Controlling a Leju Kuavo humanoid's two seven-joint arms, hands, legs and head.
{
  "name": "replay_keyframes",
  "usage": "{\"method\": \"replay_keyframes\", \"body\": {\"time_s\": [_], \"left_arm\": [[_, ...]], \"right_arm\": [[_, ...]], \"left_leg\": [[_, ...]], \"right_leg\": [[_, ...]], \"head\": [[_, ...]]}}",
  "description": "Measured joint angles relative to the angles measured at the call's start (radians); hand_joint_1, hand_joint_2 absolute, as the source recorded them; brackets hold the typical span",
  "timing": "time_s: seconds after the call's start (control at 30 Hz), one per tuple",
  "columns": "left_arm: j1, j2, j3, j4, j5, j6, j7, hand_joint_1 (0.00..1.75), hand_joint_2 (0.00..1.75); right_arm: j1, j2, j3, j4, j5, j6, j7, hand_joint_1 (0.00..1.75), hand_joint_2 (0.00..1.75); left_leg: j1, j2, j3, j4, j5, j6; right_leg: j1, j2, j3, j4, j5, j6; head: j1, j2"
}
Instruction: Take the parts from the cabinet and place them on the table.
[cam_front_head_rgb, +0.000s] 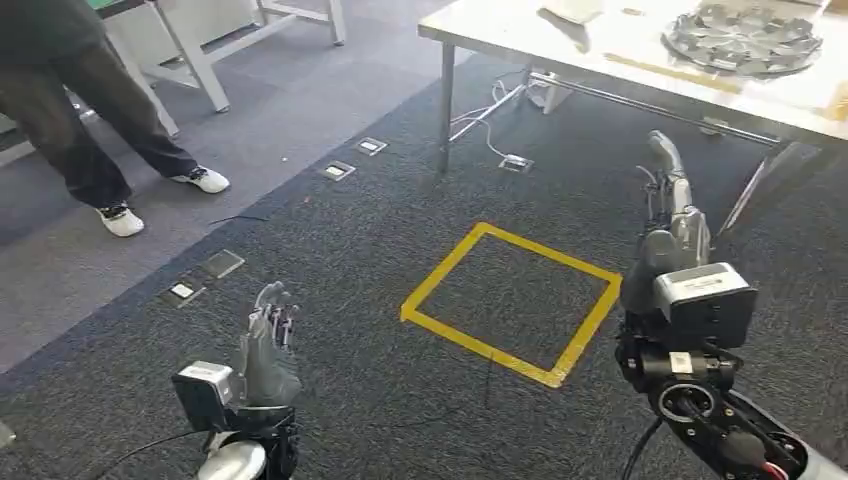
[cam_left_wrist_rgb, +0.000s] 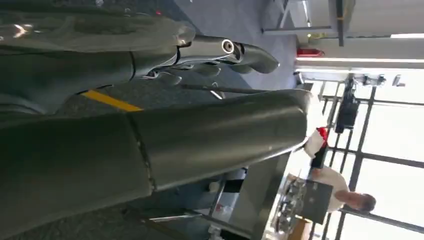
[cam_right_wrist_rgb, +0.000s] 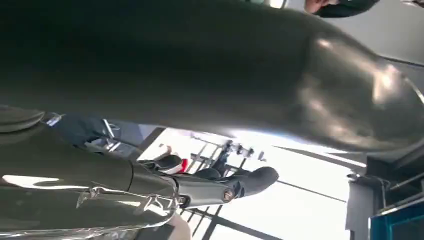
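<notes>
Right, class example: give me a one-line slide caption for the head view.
Both hands, left hand and right hand, raised empty on either side of the yellow floor square, facing the white table.

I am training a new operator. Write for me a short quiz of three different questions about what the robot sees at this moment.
1. True or false: the left hand holds a part.
2. What is marked on the carpet between the two hands?
A) a red circle
B) a yellow tape square
C) a white arrow
3. Fill in: the round grey part lies on the ____.

Key
1. False: both it and the right hand are empty, fingers apart.
2. B
3. table
</notes>
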Motion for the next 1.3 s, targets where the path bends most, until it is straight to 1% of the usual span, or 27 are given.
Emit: {"method": "replay_keyframes", "body": {"time_s": [0.03,0.07,0.1,0.13,0.2,0.23,0.27,0.3,0.37,0.4,0.43,0.57,0.63,0.7,0.73,0.77,0.8,0.87,0.9,0.93,1.07,1.1,1.13,1.17,1.23,1.27,1.3], "left_arm": [[0.002,0.000,0.000,0.000,0.000,0.000,0.000,0.00,0.00],[0.002,0.002,0.000,0.000,0.000,0.000,0.000,0.00,0.00],[0.000,0.002,0.000,0.000,0.000,0.000,0.000,0.00,0.00],[-0.002,0.002,0.000,0.000,0.000,0.000,0.000,0.00,0.00],[-0.002,0.002,0.000,0.000,0.000,0.000,0.000,0.00,0.00],[0.000,0.002,0.000,0.000,0.000,0.000,0.000,0.00,0.00],[0.001,0.003,0.000,0.000,0.001,0.000,0.000,0.00,0.00],[0.001,0.004,0.000,0.000,0.001,0.000,0.000,0.00,0.00],[0.001,0.004,0.000,0.000,0.001,0.000,0.000,0.00,0.00],[0.000,0.004,0.000,0.000,0.001,0.000,0.000,0.00,0.00],[-0.003,0.004,-0.001,0.000,0.001,0.000,0.000,0.00,0.00],[-0.003,0.004,0.000,0.000,0.001,0.000,0.000,0.00,0.00],[-0.005,0.002,0.000,0.000,0.001,0.000,-0.001,0.00,0.00],[-0.005,0.000,0.000,0.000,0.000,0.000,0.000,0.00,0.00],[-0.004,0.000,0.000,0.000,0.000,0.000,0.000,0.00,0.00],[-0.003,0.001,0.000,0.000,0.000,0.000,0.000,0.00,0.00],[-0.003,0.001,0.000,0.000,0.000,0.000,0.000,0.00,0.00],[-0.004,0.001,0.000,0.000,0.000,0.000,0.000,0.00,0.00],[-0.004,0.000,0.000,0.000,0.000,0.000,0.000,0.00,0.00],[-0.005,0.000,0.000,0.000,-0.002,0.000,0.002,0.00,0.00],[-0.004,0.002,0.000,0.000,-0.007,0.001,0.010,0.00,0.00],[-0.004,0.003,0.000,-0.001,-0.007,0.002,0.012,0.00,0.00],[-0.007,0.003,0.000,-0.001,-0.008,0.002,0.012,0.00,0.00],[-0.009,0.003,-0.001,-0.001,-0.008,0.003,0.013,0.00,0.00],[-0.007,0.003,-0.001,-0.001,-0.008,0.004,0.014,0.00,0.00],[-0.006,0.003,-0.001,-0.001,-0.008,0.005,0.015,0.00,0.00],[-0.006,0.004,-0.001,-0.001,-0.008,0.008,0.016,0.00,0.00]], "right_arm": [[-0.002,0.000,0.000,0.000,0.000,0.000,0.000,0.00,0.00],[-0.003,0.000,0.000,0.000,0.000,0.000,0.000,0.00,0.00],[-0.004,0.000,0.001,0.000,0.000,0.000,0.000,0.00,0.00],[-0.004,0.000,0.001,0.000,0.000,-0.001,0.000,0.00,0.00],[-0.002,0.000,0.002,0.000,0.000,-0.001,0.000,0.00,0.00],[-0.002,0.000,0.002,0.000,0.000,0.000,0.000,0.00,0.00],[-0.002,0.000,0.004,0.000,-0.001,0.000,0.000,0.00,0.00],[-0.003,0.000,0.005,0.000,-0.001,0.000,0.000,0.00,0.00],[-0.003,0.000,0.005,0.000,-0.001,-0.001,0.000,0.00,0.00],[-0.003,0.000,0.005,0.000,-0.001,-0.001,0.000,0.00,0.00],[-0.003,0.000,0.005,0.000,-0.001,-0.001,0.000,0.00,0.00],[-0.004,0.000,0.006,0.000,-0.002,-0.001,0.000,0.00,0.00],[-0.004,0.000,0.006,0.000,-0.002,-0.002,-0.001,0.00,0.00],[-0.001,-0.002,0.006,0.000,-0.002,-0.002,0.000,0.00,0.00],[0.001,-0.002,0.006,0.000,-0.002,-0.002,0.000,0.00,0.00],[0.002,-0.002,0.006,0.001,-0.002,-0.002,0.000,0.00,0.00],[0.001,-0.002,0.006,0.001,-0.002,-0.002,0.000,0.00,0.00],[0.001,-0.002,0.006,0.001,-0.002,-0.002,0.000,0.00,0.00],[0.001,-0.002,0.006,0.001,-0.002,-0.001,-0.001,0.00,0.00],[0.001,-0.001,0.006,0.002,-0.002,-0.001,-0.002,0.00,0.00],[-0.001,-0.001,0.006,0.002,0.000,0.003,-0.003,0.00,0.00],[-0.004,-0.001,0.006,0.002,0.001,0.004,-0.004,0.00,0.00],[-0.004,-0.001,0.005,0.002,0.002,0.005,-0.004,0.00,0.00],[-0.004,-0.001,0.005,0.002,0.002,0.005,-0.005,0.00,0.00],[-0.003,-0.001,0.005,0.002,0.002,0.005,-0.005,0.00,0.00],[-0.003,-0.001,0.005,0.002,0.002,0.006,-0.005,0.00,0.00],[-0.003,-0.001,0.005,0.002,0.002,0.006,-0.005,0.00,0.00]], "left_leg": [[0.002,-0.012,0.001,-0.006,0.004,-0.007],[-0.003,-0.014,-0.001,-0.003,0.002,-0.012],[-0.009,0.043,-0.011,0.023,-0.018,-0.016],[-0.009,0.082,-0.045,0.090,-0.057,-0.020],[-0.007,0.107,-0.130,0.260,-0.129,-0.026],[-0.007,0.111,-0.162,0.322,-0.146,-0.027],[-0.007,0.112,-0.170,0.336,-0.138,-0.027],[-0.007,0.113,-0.152,0.297,-0.111,-0.025],[-0.010,0.133,-0.051,0.111,-0.028,-0.013],[-0.015,0.167,-0.003,0.029,-0.004,-0.004],[-0.026,0.191,0.014,-0.008,-0.009,0.003],[-0.023,0.143,0.010,-0.012,-0.003,0.021],[-0.015,0.129,0.016,-0.019,0.000,0.029],[-0.014,0.111,0.015,-0.019,0.000,0.033],[-0.015,0.101,0.016,-0.019,0.000,0.033],[-0.015,0.089,0.016,-0.018,0.000,0.033],[-0.014,0.077,0.016,-0.017,0.000,0.033],[-0.011,0.052,0.019,-0.011,-0.003,0.028],[-0.009,0.041,0.019,-0.006,-0.007,0.023],[-0.013,0.032,0.013,-0.002,-0.008,0.018],[-0.010,-0.003,-0.002,0.000,0.003,-0.003],[-0.008,0.017,-0.006,0.011,-0.009,-0.005],[-0.014,0.069,-0.026,0.055,-0.037,-0.011],[-0.012,0.093,-0.067,0.135,-0.079,-0.017],[-0.011,0.110,-0.150,0.304,-0.142,-0.020],[-0.011,0.112,-0.172,0.344,-0.147,-0.020],[-0.011,0.112,-0.167,0.331,-0.129,-0.018]], "right_leg": [[0.001,-0.010,0.003,-0.002,0.002,-0.006],[-0.012,-0.028,0.012,-0.017,0.009,-0.015],[-0.008,-0.039,0.017,-0.021,0.010,-0.019],[-0.006,-0.052,0.018,-0.021,0.010,-0.029],[0.000,-0.077,0.017,-0.021,0.009,-0.030],[0.002,-0.090,0.016,-0.021,0.008,-0.032],[0.003,-0.102,0.017,-0.021,0.008,-0.032],[0.005,-0.113,0.017,-0.021,0.007,-0.032],[0.007,-0.131,0.022,-0.021,0.003,-0.029],[0.008,-0.138,0.026,-0.021,0.000,-0.026],[0.019,-0.144,0.023,-0.016,-0.005,-0.020],[0.016,-0.173,0.031,-0.019,-0.012,-0.003],[0.008,-0.104,0.002,0.054,-0.068,0.004],[0.007,-0.081,-0.078,0.225,-0.145,0.009],[0.007,-0.078,-0.115,0.298,-0.168,0.012],[0.007,-0.078,-0.133,0.326,-0.165,0.014],[0.005,-0.078,-0.125,0.297,-0.132,0.014],[-0.002,-0.066,-0.053,0.128,-0.029,0.014],[-0.008,-0.037,-0.015,0.037,0.016,0.016],[-0.009,0.002,-0.003,0.014,-0.001,0.016],[-0.005,-0.027,0.003,0.001,-0.001,-0.002],[-0.011,-0.043,0.009,-0.007,0.003,-0.008],[-0.009,-0.050,0.012,-0.010,0.004,-0.014],[-0.005,-0.064,0.012,-0.010,0.003,-0.021],[-0.001,-0.086,0.011,-0.010,0.002,-0.024],[0.001,-0.097,0.011,-0.010,0.001,-0.024],[0.002,-0.108,0.013,-0.010,0.000,-0.025]], "head": [[0.002,0.000],[-0.002,0.000],[-0.009,0.000],[-0.024,0.000],[-0.030,0.000],[-0.035,0.000],[-0.042,0.000],[-0.046,0.000],[-0.054,0.000],[-0.057,0.000],[-0.062,0.000],[-0.051,0.000],[-0.046,0.000],[-0.024,0.000],[-0.020,0.000],[-0.017,0.000],[-0.013,0.000],[-0.005,0.000],[-0.001,0.000],[0.001,0.000],[-0.006,0.000],[-0.009,0.000],[-0.018,0.000],[-0.031,0.000],[-0.039,0.000],[-0.045,0.000],[-0.051,0.000]]}}
